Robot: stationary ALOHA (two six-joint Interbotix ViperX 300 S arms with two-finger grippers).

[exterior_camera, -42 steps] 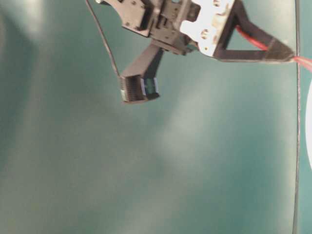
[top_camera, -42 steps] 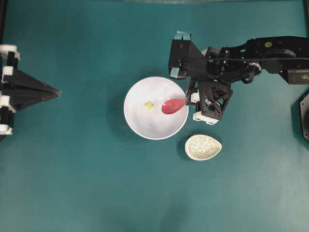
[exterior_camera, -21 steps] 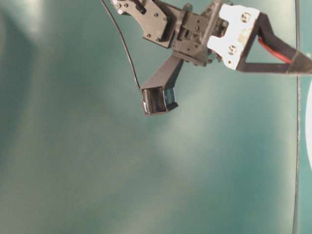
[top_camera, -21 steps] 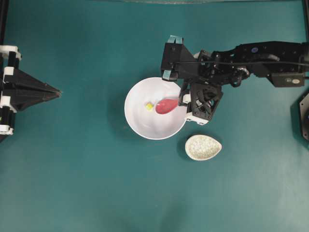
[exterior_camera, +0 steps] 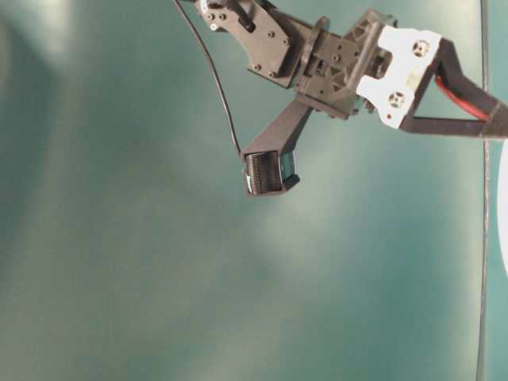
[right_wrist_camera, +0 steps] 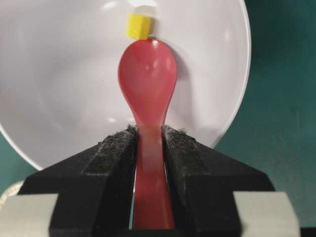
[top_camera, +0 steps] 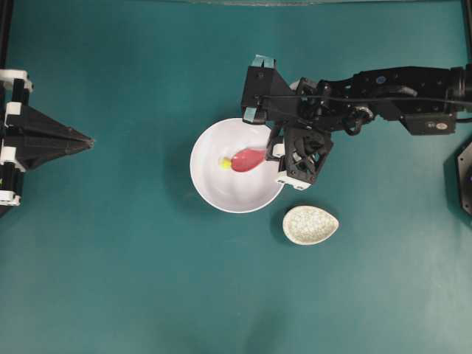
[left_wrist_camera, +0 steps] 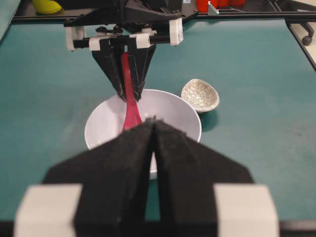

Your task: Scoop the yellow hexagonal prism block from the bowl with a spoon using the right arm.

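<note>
The white bowl (top_camera: 203, 184) stands mid-table with the tiny yellow hexagonal prism block (top_camera: 224, 163) on its floor. My right gripper (top_camera: 275, 152) is shut on the handle of the pink-red spoon (top_camera: 247, 159), at the bowl's right rim. In the right wrist view the spoon (right_wrist_camera: 147, 74) lies with its scoop down inside the bowl (right_wrist_camera: 59, 74). Its tip touches the block (right_wrist_camera: 138, 25), and the scoop holds nothing. The pads (right_wrist_camera: 118, 148) clamp the handle on both sides. My left gripper (top_camera: 88, 139) rests shut at the far left, holding nothing.
A small speckled beige dish (top_camera: 310, 224) sits just right of and below the bowl, close under the right wrist. In the left wrist view the dish (left_wrist_camera: 200, 95) is behind the bowl (left_wrist_camera: 182, 116). Teal table surface surrounds everything.
The right gripper has carried the spoon leftward across the bowl, and the scoop's tip has reached the yellow block. The left arm has not moved.
</note>
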